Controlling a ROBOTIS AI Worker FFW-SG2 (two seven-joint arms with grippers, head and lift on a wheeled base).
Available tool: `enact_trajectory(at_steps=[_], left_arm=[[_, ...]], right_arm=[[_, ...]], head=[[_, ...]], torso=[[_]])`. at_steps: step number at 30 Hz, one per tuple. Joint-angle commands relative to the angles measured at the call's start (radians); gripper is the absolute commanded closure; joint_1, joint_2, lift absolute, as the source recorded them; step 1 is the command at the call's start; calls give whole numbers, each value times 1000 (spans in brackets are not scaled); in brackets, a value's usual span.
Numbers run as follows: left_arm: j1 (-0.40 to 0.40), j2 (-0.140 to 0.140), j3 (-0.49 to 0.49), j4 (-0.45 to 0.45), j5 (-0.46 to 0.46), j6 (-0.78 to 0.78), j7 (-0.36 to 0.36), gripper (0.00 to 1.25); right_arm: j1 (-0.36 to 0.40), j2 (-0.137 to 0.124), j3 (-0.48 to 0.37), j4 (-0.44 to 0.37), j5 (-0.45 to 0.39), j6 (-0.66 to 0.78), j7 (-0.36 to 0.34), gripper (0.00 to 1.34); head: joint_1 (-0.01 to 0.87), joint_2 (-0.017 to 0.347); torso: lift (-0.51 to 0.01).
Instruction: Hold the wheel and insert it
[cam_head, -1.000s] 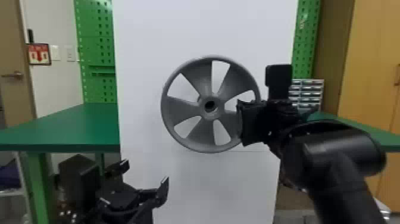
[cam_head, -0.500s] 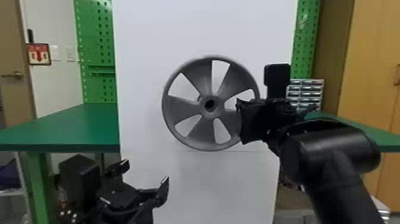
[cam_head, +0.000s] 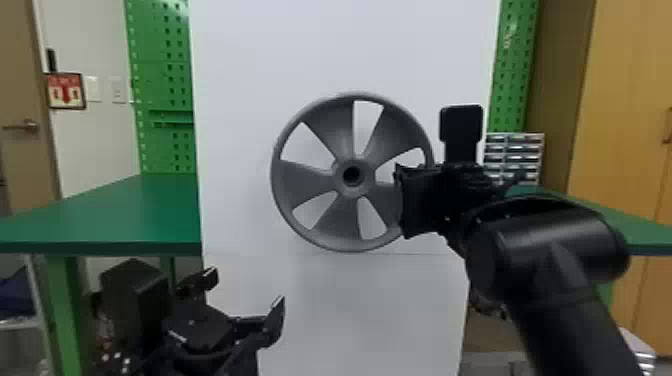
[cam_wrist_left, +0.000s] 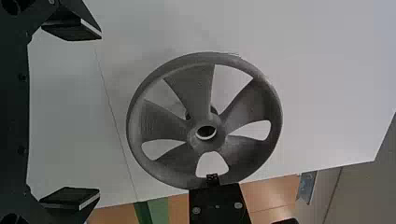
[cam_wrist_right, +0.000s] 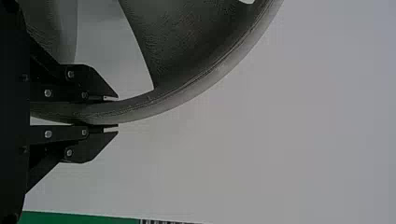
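A touch leftward, the right hand (cam_head: 422, 202) now sits a little off from its earlier place in the head view, its arm drawn in leftward too. Grey wheel (cam_head: 312, 181) and all, it has kept about the same height, the hub (cam_head: 352, 175) staying about where it was from side to side. The left hand (cam_head: 243, 292) looks unchanged, low on the left.

The wheel stands upright, roughly midway between the left and right edges of the white panel (cam_head: 350, 45), its lower rim near the seam running across that panel. Whether it touches the panel, I cannot tell. It has a smooth round rim, five broad spokes flaring outward, five openings between them, and a dark hole through the middle. In the left wrist view, part of something round peeks from behind the hub.

The right hand's two fingers are clamped on the rim at the wheel's right side. The left hand's fingers are spread well apart, with nothing between them.
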Motion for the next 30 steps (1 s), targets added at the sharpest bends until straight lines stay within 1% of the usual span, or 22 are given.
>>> enact_trajectory(at_steps=[1, 21, 30], left_arm=[[-1, 0, -2, 2, 0, 0, 0, 101], [-4, 0, -4, 5, 2, -5, 0, 101], [-8, 0, -5, 8, 3, -6, 0, 101]], right_arm=[[-5, 2, 7, 3, 1, -6, 0, 1167], [-28, 2, -9, 41, 18, -17, 0, 1167], [-30, 2, 11, 54, 18, -23, 0, 1167]], head=[[210, 9], [210, 9], [210, 9]], torso=[[-442], [-442], [-442]])
